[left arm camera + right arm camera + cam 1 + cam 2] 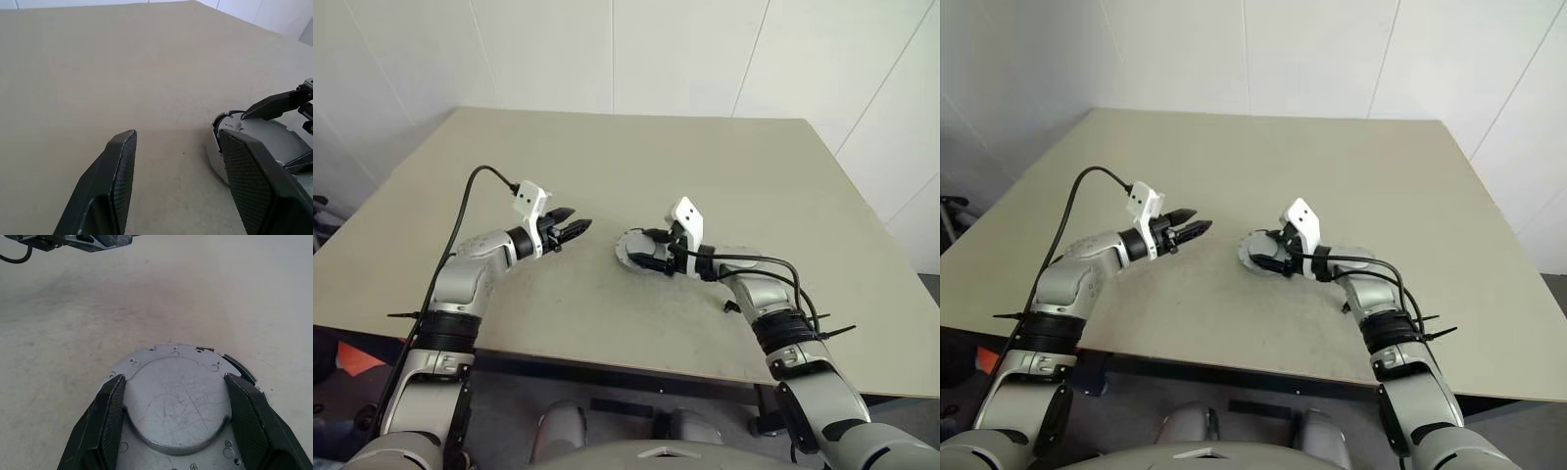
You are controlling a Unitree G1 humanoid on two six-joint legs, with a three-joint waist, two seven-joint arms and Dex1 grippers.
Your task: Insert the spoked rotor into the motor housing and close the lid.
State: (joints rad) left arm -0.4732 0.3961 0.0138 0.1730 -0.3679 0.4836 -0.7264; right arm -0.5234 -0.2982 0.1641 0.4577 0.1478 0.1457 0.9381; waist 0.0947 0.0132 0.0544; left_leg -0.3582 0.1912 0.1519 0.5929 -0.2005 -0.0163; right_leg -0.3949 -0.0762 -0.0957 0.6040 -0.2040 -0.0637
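Right gripper point(173, 423) stands spread, one black finger point(105, 426) on either side of the lid point(176, 399), a scratched silver disc lying flat on the motor housing point(631, 247) near the middle of the beige table point(607, 157). Just beside it hovers the left gripper point(570, 227), fingers apart and holding nothing.
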